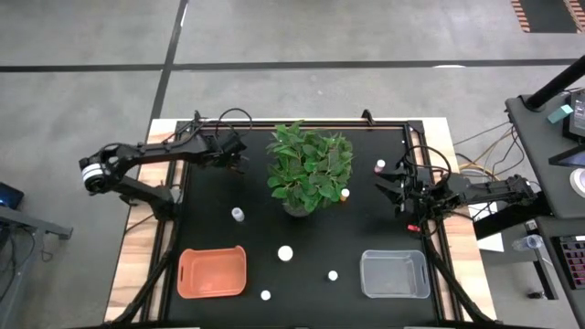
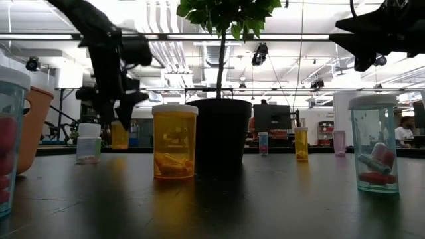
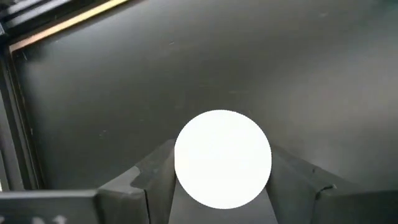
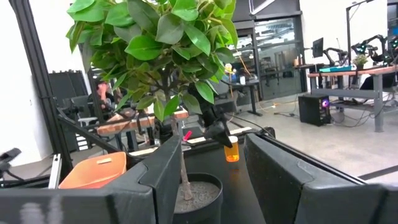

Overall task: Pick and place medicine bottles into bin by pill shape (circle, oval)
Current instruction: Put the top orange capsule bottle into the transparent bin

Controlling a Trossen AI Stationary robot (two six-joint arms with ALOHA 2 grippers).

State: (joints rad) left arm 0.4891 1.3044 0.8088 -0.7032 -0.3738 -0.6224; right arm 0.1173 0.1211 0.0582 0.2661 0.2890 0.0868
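We see the left gripper (image 3: 221, 186) at the table's (image 1: 366, 228) far left, jaws closed on an upright white-capped bottle (image 3: 222, 158). Light, rigid, slick; pinch below the cap.

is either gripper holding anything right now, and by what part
The left gripper has its fingers on either side of a bottle's white cap, holding the bottle. The right gripper is open and holds nothing.

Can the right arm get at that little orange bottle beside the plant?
Probably yes: the bottle stands clear of the plant on its right-arm side, with bare table between it and the right tool.
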